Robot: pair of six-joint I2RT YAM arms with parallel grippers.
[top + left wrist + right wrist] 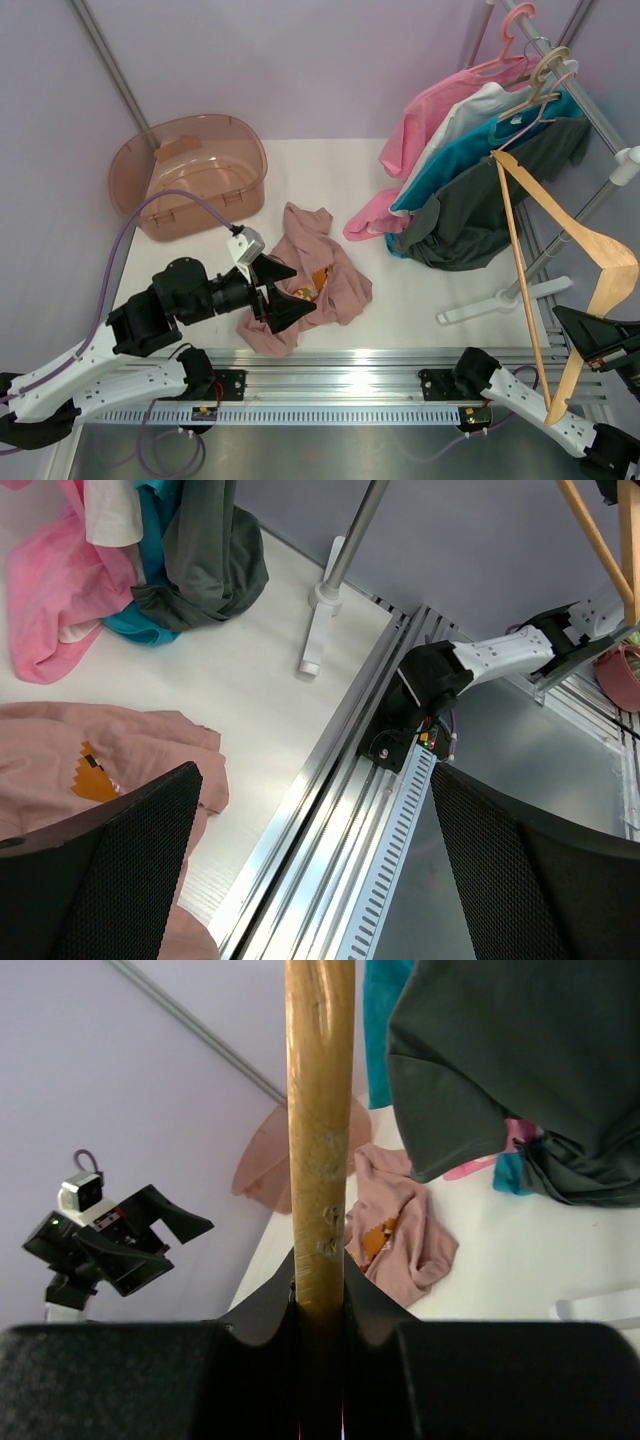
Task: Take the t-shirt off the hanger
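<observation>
The white counter lies between the clothes rack at the right and the brown tub at the back left. The wooden hanger hangs off the counter's right front corner, well apart from the t-shirt. The t-shirt lies crumpled near the front rail, an orange pixel print showing. The left fingers gape wide over its near edge, holding nothing. The right fingers pinch the hanger's shoulder narrowly.

I'm looking at lilac walls closing in a white table. A translucent brown tub is sitting back left. A garment rack is standing right, carrying a pink shirt, a teal shirt and a dark grey shirt.
</observation>
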